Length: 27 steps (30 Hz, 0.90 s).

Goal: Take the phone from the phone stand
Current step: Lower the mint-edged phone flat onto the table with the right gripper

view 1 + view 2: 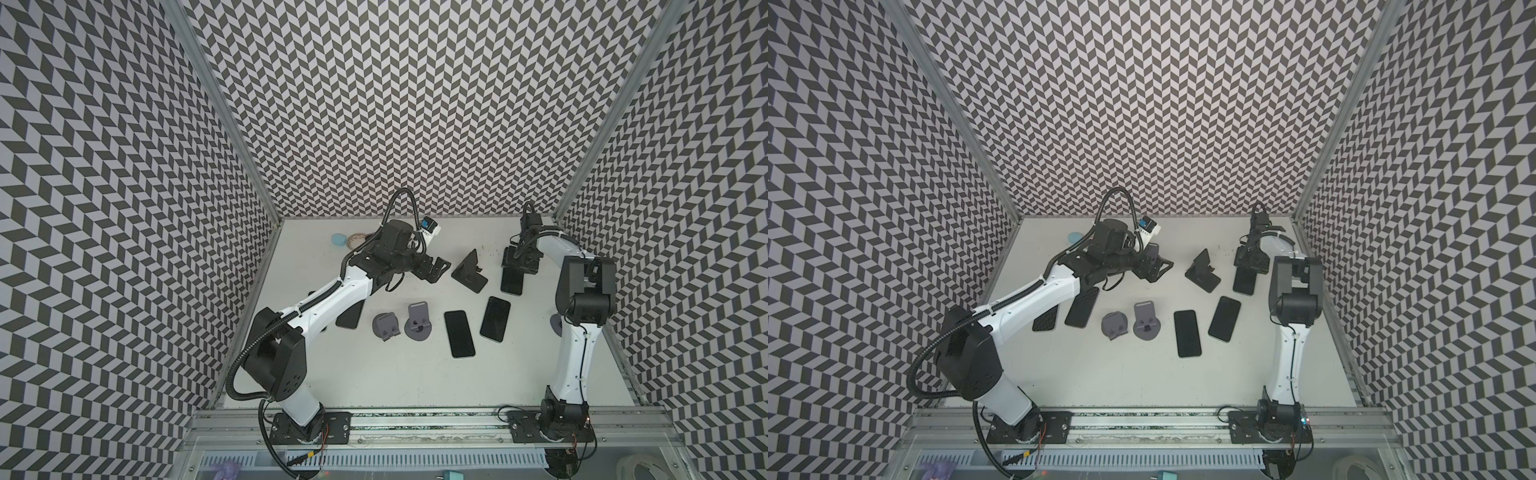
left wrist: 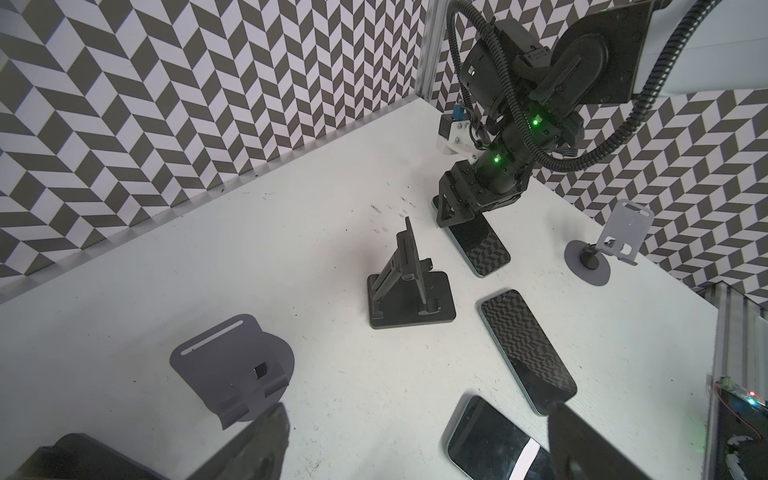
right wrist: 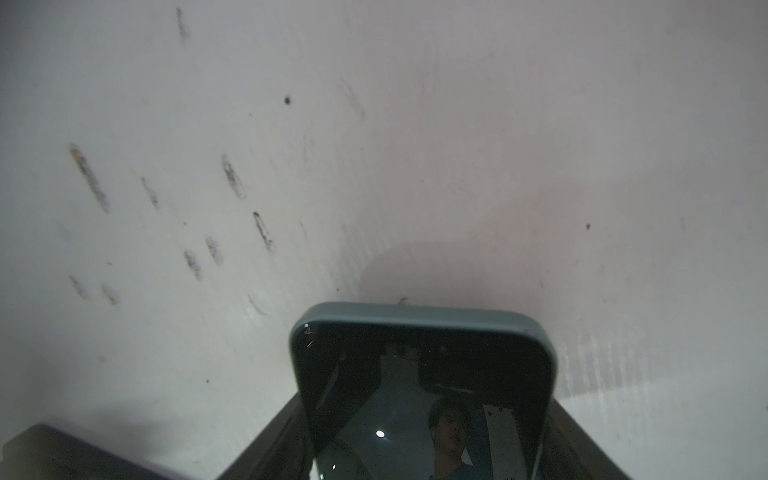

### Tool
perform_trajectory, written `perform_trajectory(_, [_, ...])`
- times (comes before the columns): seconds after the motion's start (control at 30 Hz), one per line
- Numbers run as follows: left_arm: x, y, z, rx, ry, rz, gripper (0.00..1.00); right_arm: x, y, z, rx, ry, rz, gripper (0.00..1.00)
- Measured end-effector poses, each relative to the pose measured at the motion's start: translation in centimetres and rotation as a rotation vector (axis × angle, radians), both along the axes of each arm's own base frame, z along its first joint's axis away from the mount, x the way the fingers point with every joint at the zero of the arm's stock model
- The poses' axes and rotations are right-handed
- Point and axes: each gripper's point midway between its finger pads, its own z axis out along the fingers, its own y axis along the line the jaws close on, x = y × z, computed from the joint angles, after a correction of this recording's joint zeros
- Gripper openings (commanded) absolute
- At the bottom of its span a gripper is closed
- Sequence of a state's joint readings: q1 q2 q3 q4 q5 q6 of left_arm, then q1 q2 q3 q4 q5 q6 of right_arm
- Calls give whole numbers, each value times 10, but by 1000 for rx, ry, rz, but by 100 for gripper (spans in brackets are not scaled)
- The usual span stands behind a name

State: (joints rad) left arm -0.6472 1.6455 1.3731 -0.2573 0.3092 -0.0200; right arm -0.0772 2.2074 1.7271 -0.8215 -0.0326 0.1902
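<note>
My right gripper (image 1: 518,268) is shut on one end of a dark phone (image 1: 511,283) with a teal rim. The phone (image 2: 484,249) stretches from the jaws toward the table front, low on the white table. In the right wrist view the phone (image 3: 424,365) fills the gap between my dark fingers (image 3: 270,449). The black phone stand (image 1: 469,272) stands empty just left of it, apart from the phone; the left wrist view shows the stand (image 2: 409,286) bare too. My left gripper (image 1: 437,269) hovers open left of the stand, with nothing between its fingertips (image 2: 257,440).
Two grey stands (image 1: 385,326) (image 1: 417,323) sit mid-table, and a third (image 2: 611,239) is behind my right arm. Loose phones (image 1: 459,333) (image 1: 495,319) lie flat in front of the black stand. More phones (image 1: 1081,307) lie under my left arm. A blue object (image 1: 338,240) is at the back left.
</note>
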Motion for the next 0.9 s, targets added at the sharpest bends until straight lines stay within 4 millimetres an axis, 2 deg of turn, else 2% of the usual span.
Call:
perform_trajectory(0.57, [1, 1, 0, 0, 0, 2, 97, 1, -3, -1, -16, 1, -4, 47])
perform_trajectory(0.9, [3, 3, 0, 0, 1, 8, 97, 4, -5, -1, -28, -4, -8, 58])
